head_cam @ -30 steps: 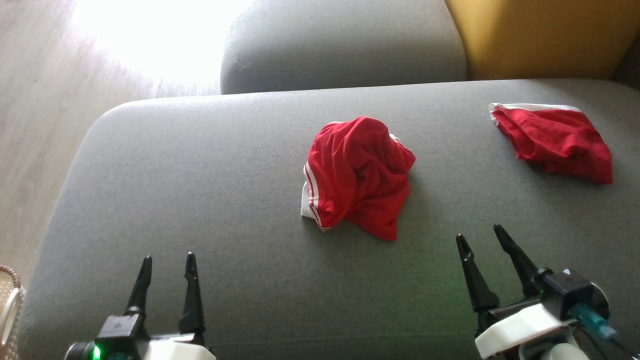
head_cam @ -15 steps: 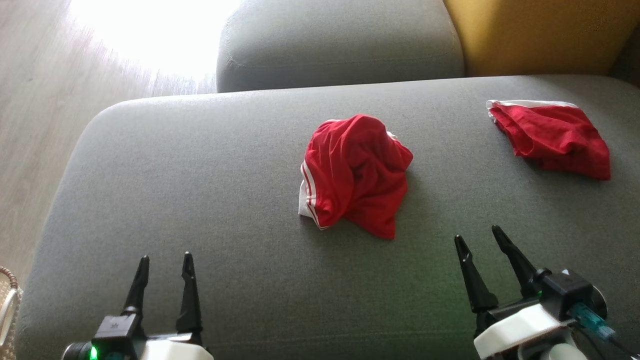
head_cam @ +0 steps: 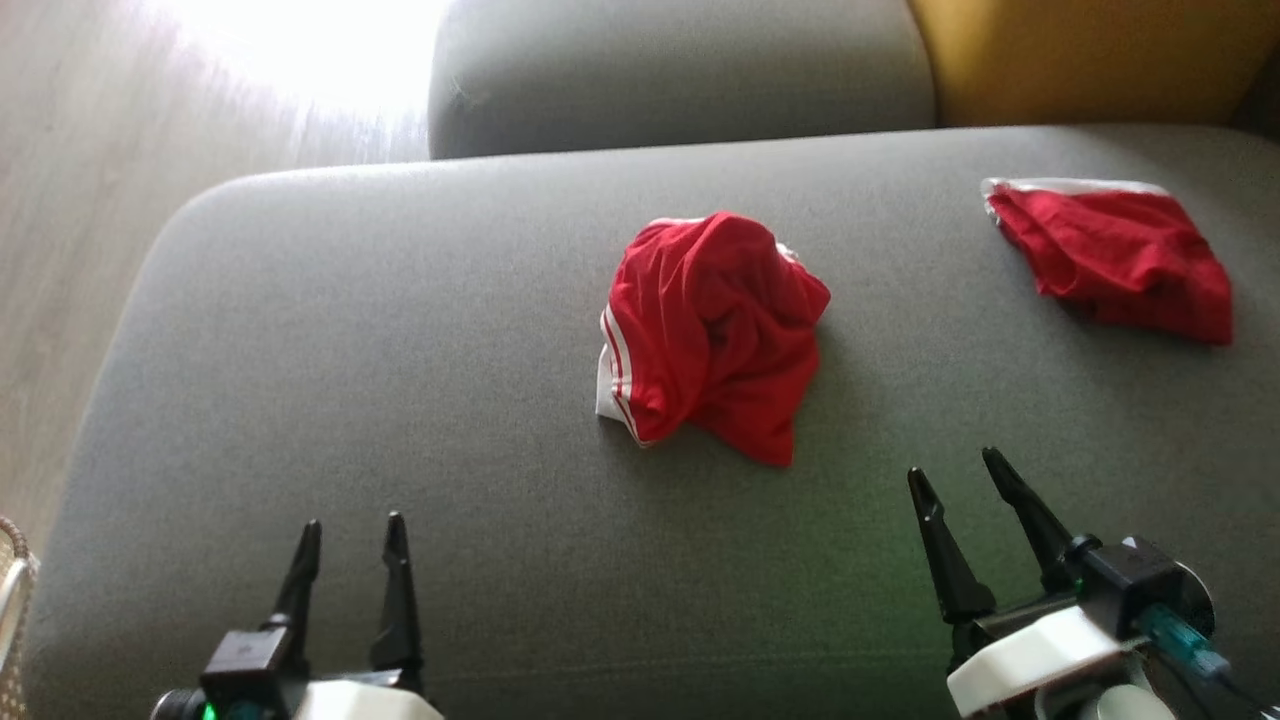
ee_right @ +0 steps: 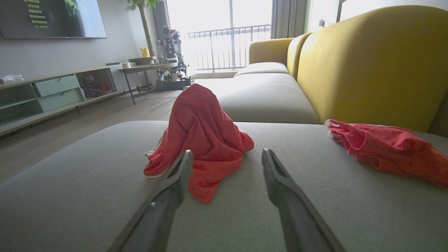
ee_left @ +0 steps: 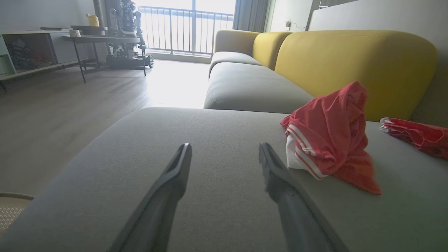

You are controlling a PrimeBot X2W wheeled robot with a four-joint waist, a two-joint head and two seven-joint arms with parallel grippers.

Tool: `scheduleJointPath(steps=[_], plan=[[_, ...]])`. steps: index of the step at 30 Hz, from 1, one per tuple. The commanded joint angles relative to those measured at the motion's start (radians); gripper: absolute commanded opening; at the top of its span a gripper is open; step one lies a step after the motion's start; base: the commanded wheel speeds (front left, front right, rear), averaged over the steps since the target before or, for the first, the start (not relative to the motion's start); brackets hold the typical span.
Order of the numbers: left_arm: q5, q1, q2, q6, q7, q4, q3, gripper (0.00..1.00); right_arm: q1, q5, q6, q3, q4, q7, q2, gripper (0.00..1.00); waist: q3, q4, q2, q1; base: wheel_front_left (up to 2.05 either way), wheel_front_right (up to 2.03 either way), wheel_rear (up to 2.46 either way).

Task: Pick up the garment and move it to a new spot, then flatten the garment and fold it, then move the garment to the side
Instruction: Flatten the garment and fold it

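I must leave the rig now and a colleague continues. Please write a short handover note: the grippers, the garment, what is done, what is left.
Grippers: the left gripper is open and empty, at the near left of the seat. The right gripper is open and empty, at the near right, short of the garment.
Things: the garment is a crumpled heap mid-seat, and neither gripper touches it. A second red cloth lies flatter at the far right.
Done: nothing visible on the heap.
Left: pick it up, move it, flatten, fold, set aside.
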Motion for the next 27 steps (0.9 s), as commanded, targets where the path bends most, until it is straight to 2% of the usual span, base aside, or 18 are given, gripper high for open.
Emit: scheduleJointPath(steps=[1, 6, 11, 19, 27], plan=[[-0.017, -0.085, -0.003, 0.001, -0.005, -0.024, 0.01, 1.0, -0.058, -0.015, 0.0, 0.019, -0.037, -0.009, 0.0, 1.0, 0.022, -0.005, -0.0001, 0.0, 0.0, 0.0, 0.0], [-0.061, -0.144, -0.003, -0.004, -0.005, 0.007, -0.03, 1.0, -0.07, -0.03, 0.0, 0.014, -0.041, -0.009, 0.0, 1.0, 0.05, -0.02, -0.0001, 0.0, 0.0, 0.0, 0.0], [-0.192, -0.246, -0.003, -0.028, -0.005, 0.079, -0.094, 1.0, -0.092, -0.044, 0.0, 0.016, -0.05, -0.009, 0.0, 1.0, 0.098, -0.043, -0.0001, 0.0, 0.0, 0.0, 0.0], [-0.265, -0.462, -0.003, -0.057, -0.005, 0.279, -0.225, 1.0, -0.145, -0.058, 0.0, 0.018, -0.071, -0.009, 0.0, 1.0, 0.191, -0.08, -0.0001, 0.0, 0.0, 0.0, 0.0], [-0.429, -0.64, -0.003, -0.074, -0.005, 0.426, -0.304, 1.0, -0.198, -0.056, 0.0, 0.009, -0.094, -0.009, 0.0, 1.0, 0.297, -0.104, -0.0001, 0.0, 0.0, 0.0, 0.0]])
